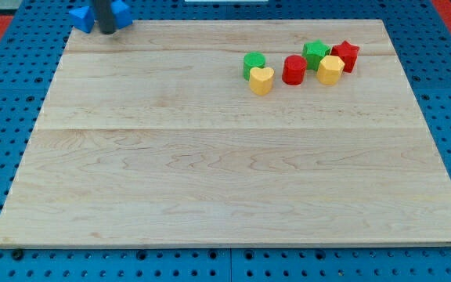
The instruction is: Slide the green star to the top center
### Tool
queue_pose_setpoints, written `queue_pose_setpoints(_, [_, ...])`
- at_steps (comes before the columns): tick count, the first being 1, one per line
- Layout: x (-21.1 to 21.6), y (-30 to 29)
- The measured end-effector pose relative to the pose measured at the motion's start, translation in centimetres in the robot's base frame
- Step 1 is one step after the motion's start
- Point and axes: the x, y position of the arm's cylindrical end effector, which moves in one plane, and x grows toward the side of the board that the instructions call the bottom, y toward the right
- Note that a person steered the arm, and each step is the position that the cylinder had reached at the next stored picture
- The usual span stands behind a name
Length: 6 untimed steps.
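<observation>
The wooden surface (210, 172) is lying across a blue pegboard (6, 94). My tip (107, 31) is sitting at the view's top left between two blue blocks (82, 17); there is no claw. The green star (315, 53) is resting well apart at upper right, touching the red star (345, 56) and yellow hexagon (330, 70).

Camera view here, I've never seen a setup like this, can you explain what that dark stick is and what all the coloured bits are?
There is one picture, from a single camera looking down at a wooden board. The dark stick is a robot arm's pushing rod; my tip sits at the view's top left, between two blue blocks. It holds nothing; it only pushes. Far off, at the view's upper right, lie a green cylinder, yellow heart, red cylinder, green star, yellow block and red star.
</observation>
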Motion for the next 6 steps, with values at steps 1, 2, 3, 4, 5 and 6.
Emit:
queue_pose_setpoints(1, [8.4,6.2])
queue_pose_setpoints(2, [17.0,16.1])
queue_pose_setpoints(3, [21.4,28.7])
queue_pose_setpoints(4, [18.8,39.9])
queue_pose_setpoints(5, [13.4,43.1])
queue_pose_setpoints(6, [8.5,41.9])
